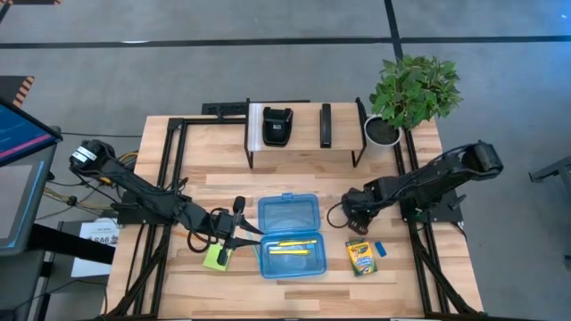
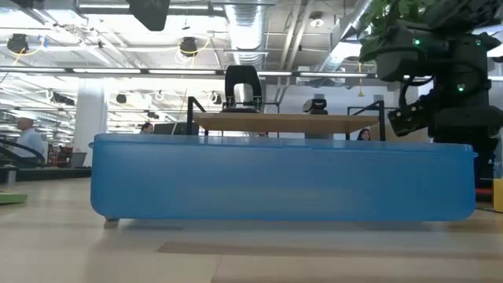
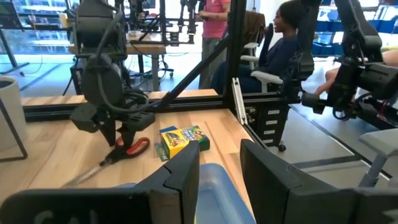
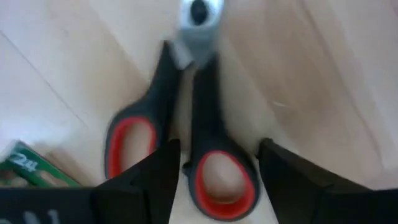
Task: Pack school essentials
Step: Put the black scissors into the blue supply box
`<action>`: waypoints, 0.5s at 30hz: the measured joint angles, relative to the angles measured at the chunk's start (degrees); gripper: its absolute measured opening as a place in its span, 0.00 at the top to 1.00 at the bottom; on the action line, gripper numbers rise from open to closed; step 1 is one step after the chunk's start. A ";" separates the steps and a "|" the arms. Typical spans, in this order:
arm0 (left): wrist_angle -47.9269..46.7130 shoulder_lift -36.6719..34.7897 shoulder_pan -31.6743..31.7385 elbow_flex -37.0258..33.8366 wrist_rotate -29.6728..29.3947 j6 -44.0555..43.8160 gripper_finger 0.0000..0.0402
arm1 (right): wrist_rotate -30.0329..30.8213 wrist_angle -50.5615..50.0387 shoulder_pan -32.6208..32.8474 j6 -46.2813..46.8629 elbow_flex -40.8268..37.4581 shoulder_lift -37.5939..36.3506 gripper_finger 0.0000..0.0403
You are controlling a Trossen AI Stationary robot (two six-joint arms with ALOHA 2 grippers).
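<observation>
Right gripper, fingers spread, straddles one handle loop of the scissors lying on the table right of the blue case; left gripper, fingers parted and empty, hovers at the case's left edge.

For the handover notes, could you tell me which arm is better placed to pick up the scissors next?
The right: its gripper is open directly over the scissors, one handle loop between its fingers. The left gripper is across the blue box.
</observation>
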 joint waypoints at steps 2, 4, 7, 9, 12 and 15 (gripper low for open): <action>-0.04 0.00 0.00 0.00 0.01 0.00 0.74 | -0.03 -0.30 -0.04 -0.24 0.08 0.25 0.41; -0.10 0.00 0.00 0.00 0.01 0.00 0.74 | -0.05 -0.40 -0.17 -0.29 0.35 0.25 0.41; -0.36 0.00 -0.02 0.01 -0.11 0.00 0.74 | -0.09 -0.71 -0.26 -0.33 0.80 -0.87 0.41; -0.30 0.00 0.00 0.00 -0.22 0.00 0.74 | -0.28 -0.85 -0.26 -0.44 0.95 -1.26 0.41; -0.30 0.00 0.00 0.02 -0.23 0.00 0.74 | -0.43 -0.87 -0.26 -0.48 1.07 -1.20 0.42; -0.28 0.00 0.00 0.02 -0.23 -0.02 0.74 | -0.40 -0.63 -0.26 -0.64 1.23 -0.27 0.44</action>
